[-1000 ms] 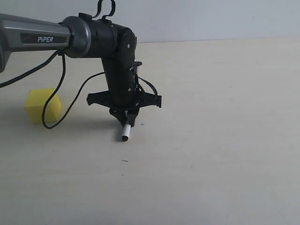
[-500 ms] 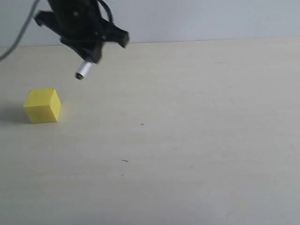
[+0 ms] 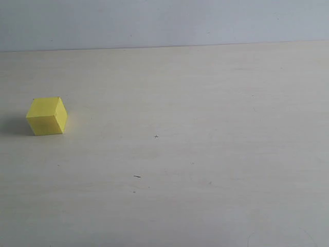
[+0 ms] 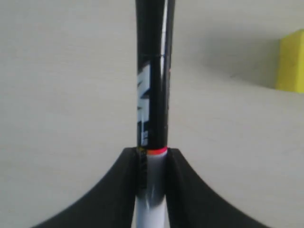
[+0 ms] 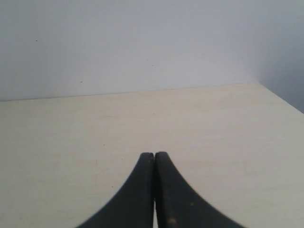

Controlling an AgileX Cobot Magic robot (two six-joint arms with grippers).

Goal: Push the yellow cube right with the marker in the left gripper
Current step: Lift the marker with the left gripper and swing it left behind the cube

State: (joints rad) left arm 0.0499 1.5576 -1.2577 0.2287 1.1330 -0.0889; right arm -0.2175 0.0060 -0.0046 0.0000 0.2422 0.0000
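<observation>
The yellow cube (image 3: 47,116) rests on the pale table at the far left of the exterior view; neither arm shows in that view. In the left wrist view my left gripper (image 4: 153,151) is shut on the marker (image 4: 153,85), whose black part sticks out past the fingertips over the table. A red ring and the white barrel sit between the fingers. The yellow cube (image 4: 290,61) shows at the edge of that view, apart from the marker. My right gripper (image 5: 154,155) is shut with nothing in it.
The pale table (image 3: 205,154) meets a grey wall (image 3: 164,20) at the back. In the right wrist view a table edge (image 5: 280,97) shows beyond the gripper.
My left arm, holding the marker, has lifted up and to the left and left the exterior view. The yellow cube has not moved.
</observation>
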